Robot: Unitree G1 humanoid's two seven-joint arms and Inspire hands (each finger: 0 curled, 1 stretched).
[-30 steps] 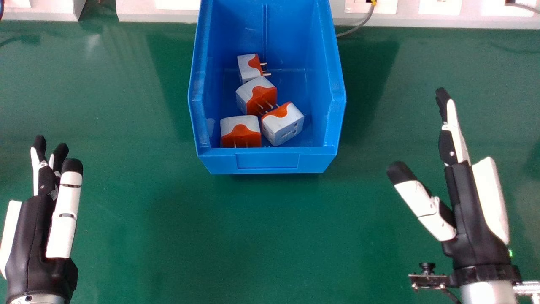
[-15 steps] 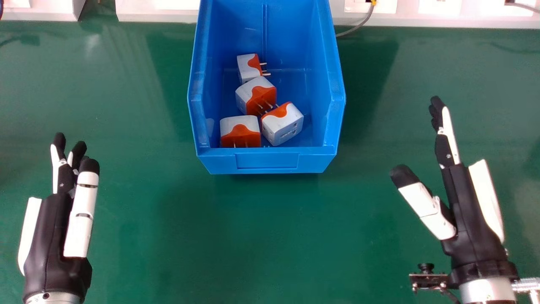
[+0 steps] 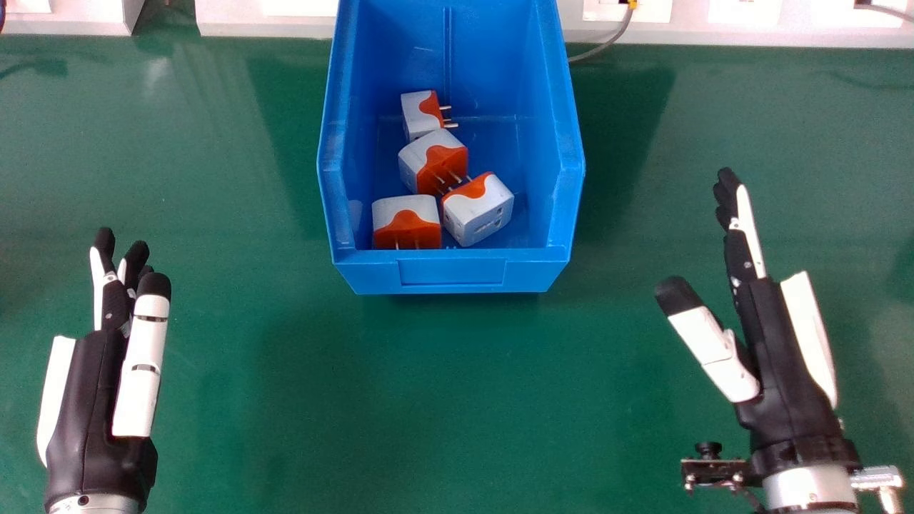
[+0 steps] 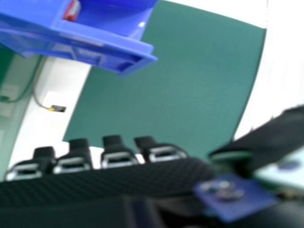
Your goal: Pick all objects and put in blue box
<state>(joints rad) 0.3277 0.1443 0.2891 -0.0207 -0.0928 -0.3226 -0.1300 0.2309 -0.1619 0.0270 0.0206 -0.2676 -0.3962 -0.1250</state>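
In the head view the blue box stands at the back middle. Inside lie white and orange plug adapters: one at the rear, one in the middle, one front right and one front left. My left hand is open and empty at the lower left, well apart from the box. On the right my right hand, also open and empty, points forward with its thumb spread. The right hand view shows my right hand and part of the blue box.
A green tabletop spreads around the box and under both hands. Along its back edge runs a white strip with sockets, and a grey cable comes down just right of the box.
My left hand has moved inward to the right. My right hand has shifted slightly left, with its fingertips a little nearer the front. The adapters and the box have stayed put.
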